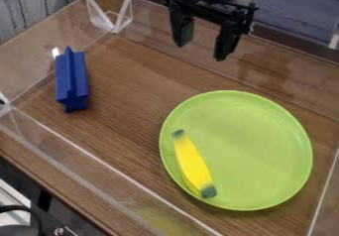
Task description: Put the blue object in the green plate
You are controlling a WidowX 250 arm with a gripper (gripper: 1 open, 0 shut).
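Note:
The blue object point(71, 79), a long narrow deep-blue block, lies on the wooden table at the left, pointing away from the camera. The green plate point(259, 131) rests at the right front, with a yellow banana-shaped item point(193, 165) lying in its near-left part. My gripper point(200, 37) hangs at the top centre, pointing down, its black fingers point(177, 29) spread apart with nothing between them. It is well to the right of the blue block and behind the plate, touching neither.
Clear plastic walls enclose the table: one along the left and front edge point(54, 146), another at the back. A clear angled stand point(109, 14) sits at the back left. Bare wood point(126, 91) lies between block and plate.

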